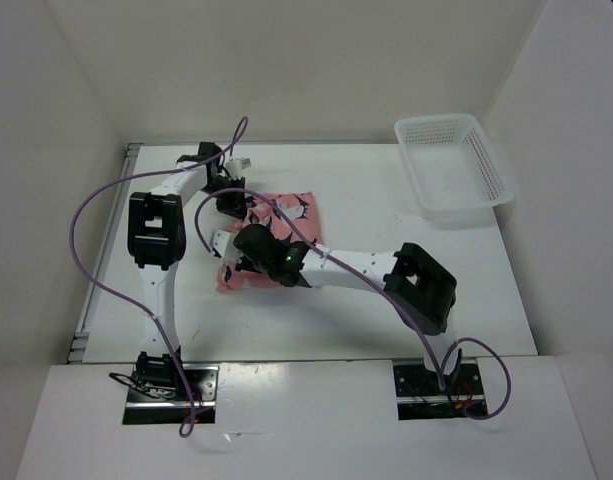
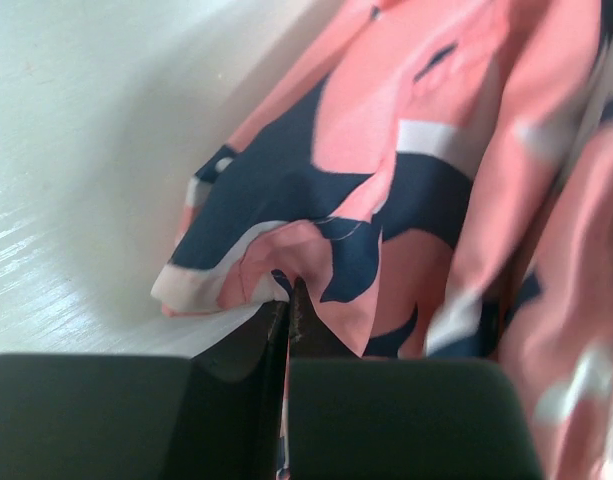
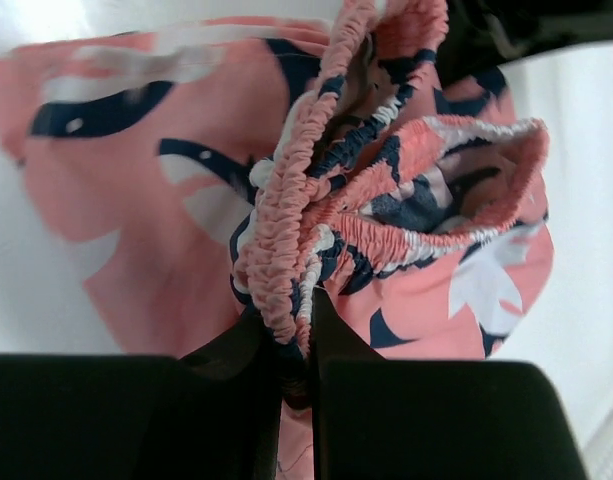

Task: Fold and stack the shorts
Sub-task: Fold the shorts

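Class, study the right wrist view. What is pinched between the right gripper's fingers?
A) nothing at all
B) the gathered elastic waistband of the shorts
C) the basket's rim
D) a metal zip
B: the right gripper is shut on the ruffled elastic waistband of the shorts, bunched just above its fingertips.

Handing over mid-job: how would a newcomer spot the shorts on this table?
On the white table, look left of centre. The shorts are the crumpled salmon-pink cloth with navy-and-white print. The only other item, a white mesh basket, sits at the far right corner.
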Available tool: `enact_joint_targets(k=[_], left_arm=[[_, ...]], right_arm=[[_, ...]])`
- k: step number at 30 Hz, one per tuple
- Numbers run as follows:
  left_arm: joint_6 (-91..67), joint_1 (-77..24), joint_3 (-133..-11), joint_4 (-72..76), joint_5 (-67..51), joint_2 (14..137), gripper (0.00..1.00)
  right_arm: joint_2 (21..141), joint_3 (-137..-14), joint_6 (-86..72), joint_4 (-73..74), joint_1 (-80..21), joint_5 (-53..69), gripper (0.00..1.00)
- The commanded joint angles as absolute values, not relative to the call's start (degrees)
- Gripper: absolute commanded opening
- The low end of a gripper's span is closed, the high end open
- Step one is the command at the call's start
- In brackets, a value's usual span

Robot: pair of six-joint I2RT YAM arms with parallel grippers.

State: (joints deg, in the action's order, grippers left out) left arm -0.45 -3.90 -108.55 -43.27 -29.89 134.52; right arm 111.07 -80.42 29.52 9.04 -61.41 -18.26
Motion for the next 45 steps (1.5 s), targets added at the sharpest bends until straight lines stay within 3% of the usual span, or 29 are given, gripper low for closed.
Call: enact_joint_targets(k=[1, 2, 5, 6, 10, 12, 15, 17, 18, 21, 28, 30, 41, 43, 45], left_arm=[[0.0, -4.39, -109.6, -44.47, -28.65, 136.49, 0.0], [0.0, -4.39, -109.6, -44.47, -28.65, 136.49, 0.0], [0.0, -4.39, -109.6, -44.47, -28.04, 136.49, 0.0], [0.0, -4.39, -109.6, -44.47, -28.04, 136.49, 0.0], [0.0, -3.87, -109.6, -44.47, -27.42, 135.97, 0.02], [0.0, -3.87, -109.6, -44.47, -27.42, 135.97, 0.11], [0.0, -2.73, -109.6, -44.47, -27.42, 132.91, 0.35], [0.0, -1.94, -110.13, -44.47, -29.61, 130.01, 0.44], [0.0, -0.89, -110.13, -44.47, -31.88, 128.77, 0.55], [0.0, 0.96, -110.13, -43.34, -34.27, 123.94, 0.63], [0.0, 0.1, -107.5, -46.49, -37.26, 118.48, 0.65], [0.0, -1.22, -106.88, -49.29, -37.27, 119.79, 0.67], [0.0, -7.82, -103.89, -49.83, -34.02, 128.14, 0.72], [0.0, -7.82, -103.89, -49.83, -34.01, 128.67, 0.68], [0.0, -7.82, -103.89, -49.83, -32.7, 128.67, 0.53]], right_arm=[[111.53, -84.02, 31.72, 12.22, -61.96, -11.35, 0.12], [111.53, -84.02, 32.6, 12.83, -61.96, -10.64, 0.3], [111.53, -84.02, 35.59, 11.96, -61.96, -12.37, 0.72], [111.53, -84.02, 35.6, 10.04, -61.96, -13.52, 0.73], [107.68, -84.81, 31.58, 8.79, -61.96, -15.21, 0.73], [103.9, -85.52, 28.84, 10.19, -61.96, -13.28, 0.73], [97.84, -82.99, 24.09, 11.78, -60.12, -8.02, 0.68], [93.79, -79.56, 21.45, 12.39, -58.37, -5.72, 0.61], [92.82, -78.58, 20.75, 12.39, -57.66, -4.15, 0.59], [91.41, -76.12, 18.81, 13.18, -55.63, -1.95, 0.53], [92.11, -69.53, 20.83, 10.99, -55.02, 2.9, 0.55], [92.11, -66.98, 21.71, 10.28, -55.02, 2.9, 0.62], [92.11, -56.34, 22.85, 3.7, -55.02, 3.7, 0.67], [92.64, -54.5, 23.38, 0.98, -55.02, 2.03, 0.62], [93.16, -52.57, 24.78, -1.74, -55.02, 0.45, 0.57]])
